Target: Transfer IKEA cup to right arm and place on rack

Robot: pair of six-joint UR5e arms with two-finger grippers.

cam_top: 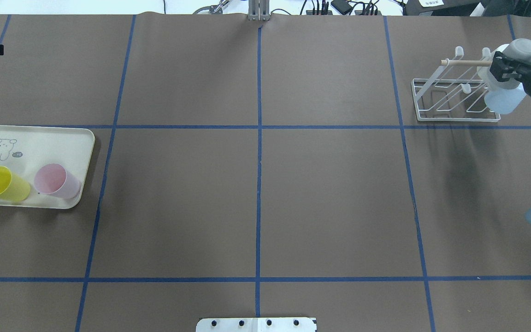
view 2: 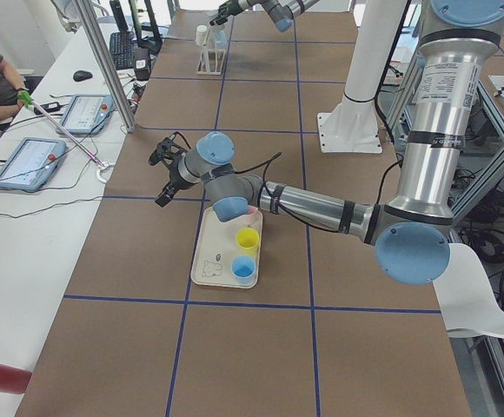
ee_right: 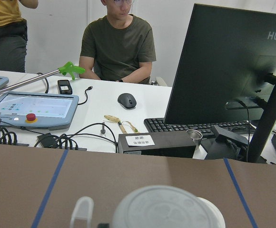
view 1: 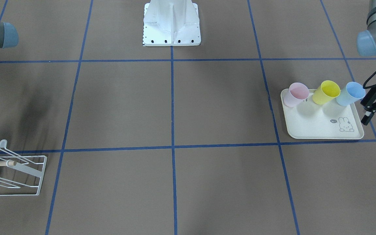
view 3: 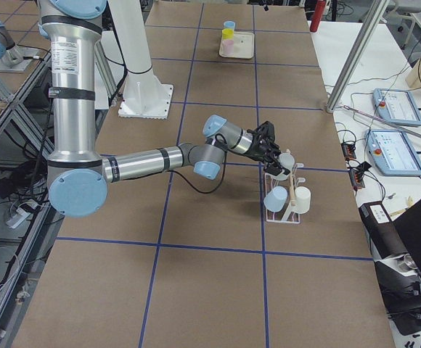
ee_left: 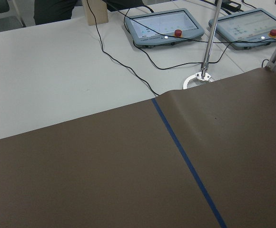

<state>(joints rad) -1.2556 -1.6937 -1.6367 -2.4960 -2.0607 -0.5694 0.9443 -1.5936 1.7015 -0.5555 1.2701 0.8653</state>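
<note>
- Cream tray (view 1: 318, 130) with rabbit print lies flat on brown table cover (view 1: 126, 107).
- Pink cup (view 1: 297, 94), yellow cup (view 1: 327, 92) and blue cup (view 1: 351, 93) stand in a row along one tray edge.
- Blue tape lines (view 1: 172, 98) grid the cover.
- Side bench holds tablets (ee_left: 164, 27), monitor (ee_right: 223, 66), keyboard (ee_right: 176, 126) and mouse (ee_right: 127, 100).

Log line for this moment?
left gripper: open, empty, high above the table, away from blue plastic cup on cream rabbit-printed tray | right gripper: at white wire rack, by pale plastic cup, grip unclear

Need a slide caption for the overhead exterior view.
Right gripper at the wire rack beside a pale cup; yellow cup and pink cup stand on the rabbit tray.
</note>
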